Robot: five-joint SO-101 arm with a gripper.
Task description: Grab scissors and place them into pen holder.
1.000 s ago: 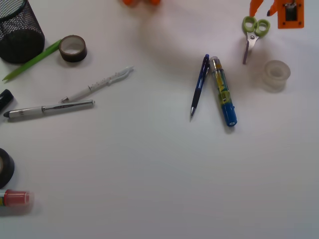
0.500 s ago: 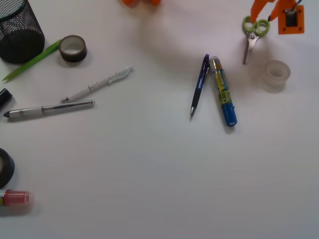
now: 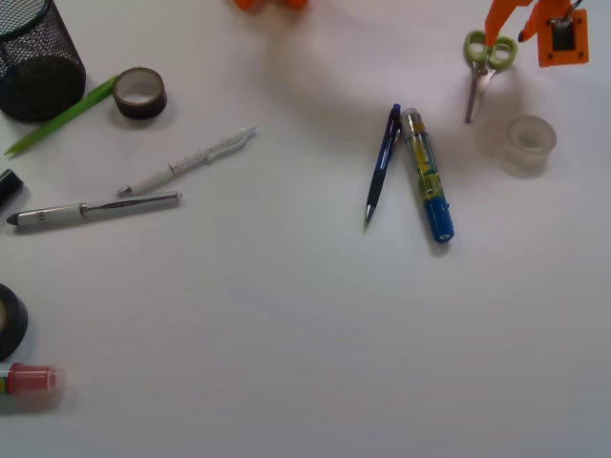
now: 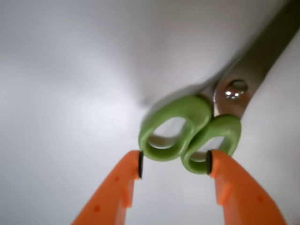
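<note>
1. The scissors lie flat on the white table, far right edge.
2. The orange gripper is over the green handles, one fingertip at the left handle's edge, the other over the right handle's loop, blades pointing away.

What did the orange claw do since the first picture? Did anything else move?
The gripper moved a bit down and right in the front view, and its two orange fingers now sit over the scissors' green handles. The scissors lie on the table where they were. The pens, tape rolls and pen holder stayed put.
</note>
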